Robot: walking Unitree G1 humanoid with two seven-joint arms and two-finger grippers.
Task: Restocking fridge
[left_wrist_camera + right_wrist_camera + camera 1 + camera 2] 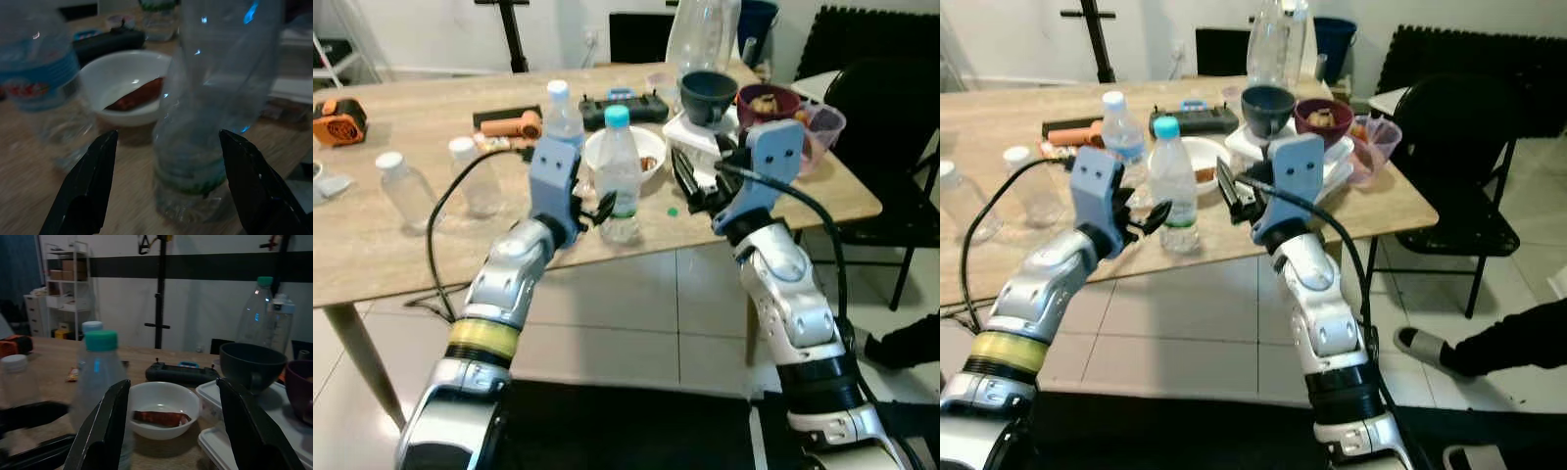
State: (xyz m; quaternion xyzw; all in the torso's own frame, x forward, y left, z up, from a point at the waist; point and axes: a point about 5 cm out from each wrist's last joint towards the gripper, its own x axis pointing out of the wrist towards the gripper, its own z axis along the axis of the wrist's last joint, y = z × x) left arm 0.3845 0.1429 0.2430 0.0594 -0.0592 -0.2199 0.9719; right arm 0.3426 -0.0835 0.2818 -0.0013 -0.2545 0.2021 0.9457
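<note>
Step in hand: judged to be grasping the teal-capped bottle (618, 176) for the fridge; best to slide the fingers level around its lower body, squeeze gently since the thin plastic looks crushable, and lift straight up.
Left gripper (592, 212): released, fingers spread either side of the bottle's base, not yet touching it.
Left arm: forearm reaching forward, wrist level with the table (372, 245) edge.
Right gripper (690, 184): fingers apart, holding nothing, raised just right of the bottle.
Behind: white bowl (641, 157), white-capped bottle (562, 116).
</note>
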